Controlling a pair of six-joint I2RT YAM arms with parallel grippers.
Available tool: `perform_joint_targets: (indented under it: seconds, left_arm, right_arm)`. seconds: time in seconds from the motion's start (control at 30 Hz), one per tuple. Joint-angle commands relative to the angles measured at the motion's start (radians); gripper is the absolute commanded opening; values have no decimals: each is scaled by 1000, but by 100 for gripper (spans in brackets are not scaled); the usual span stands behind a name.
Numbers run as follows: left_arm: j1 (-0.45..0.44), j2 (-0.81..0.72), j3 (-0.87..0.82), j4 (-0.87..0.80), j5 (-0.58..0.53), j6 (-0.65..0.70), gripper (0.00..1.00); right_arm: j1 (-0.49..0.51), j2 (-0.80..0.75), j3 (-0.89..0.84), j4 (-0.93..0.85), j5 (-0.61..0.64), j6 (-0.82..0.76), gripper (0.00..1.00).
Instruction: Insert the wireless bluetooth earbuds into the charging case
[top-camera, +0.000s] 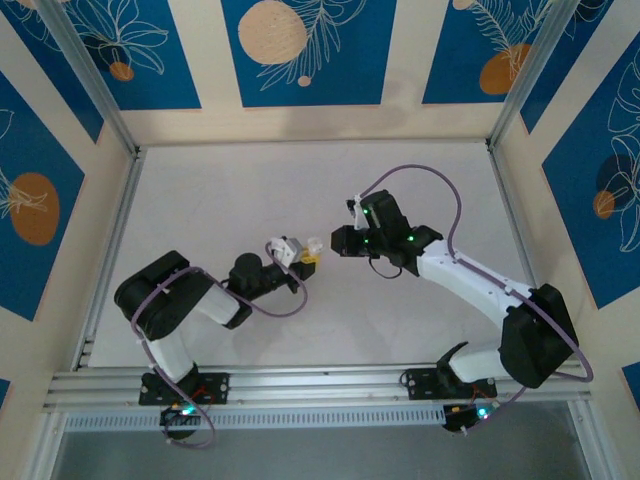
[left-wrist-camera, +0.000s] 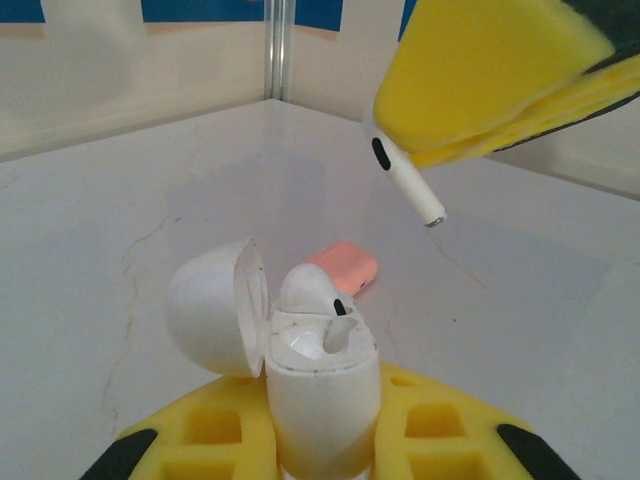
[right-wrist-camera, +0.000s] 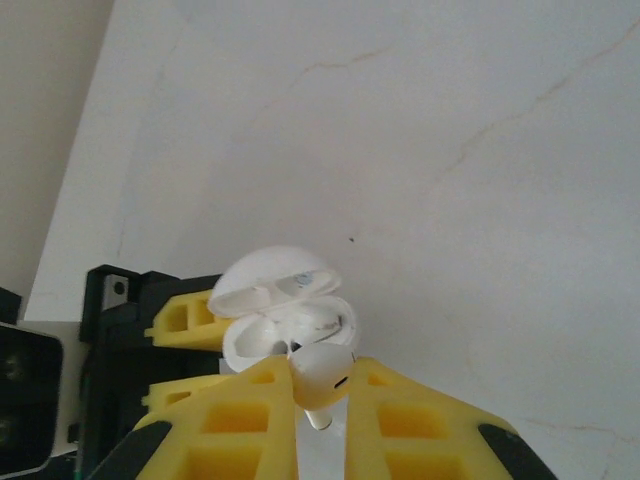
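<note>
My left gripper (left-wrist-camera: 325, 405) is shut on a white charging case (left-wrist-camera: 320, 390) and holds it upright. Its lid (left-wrist-camera: 215, 305) is swung open to the left. One white earbud (left-wrist-camera: 308, 288) sits in the case's far slot, and the near slot looks hollow. My right gripper (right-wrist-camera: 320, 385) is shut on a second white earbud (right-wrist-camera: 325, 368), stem pointing down. It hovers just above and beside the open case (right-wrist-camera: 285, 315), apart from it. In the top view the left gripper (top-camera: 297, 256) and right gripper (top-camera: 340, 241) nearly meet at mid-table.
A pale pink rounded piece (left-wrist-camera: 345, 265) lies on the white table (top-camera: 250, 190) just beyond the held case. An aluminium frame rail (top-camera: 300, 380) runs along the near edge. Patterned walls enclose the table on three sides.
</note>
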Motion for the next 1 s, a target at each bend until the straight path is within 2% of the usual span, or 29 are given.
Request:
perform_joint_targets:
  seconds: [0.0,0.97]
  left_arm:
    - [-15,7,27,52,26,-4,18]
    - [-22,-62,61,52,-14,-138,18]
  right_arm:
    - [16,-26,-16,51,21,-27,15]
    - [77,25,-8,138,78,-72,15]
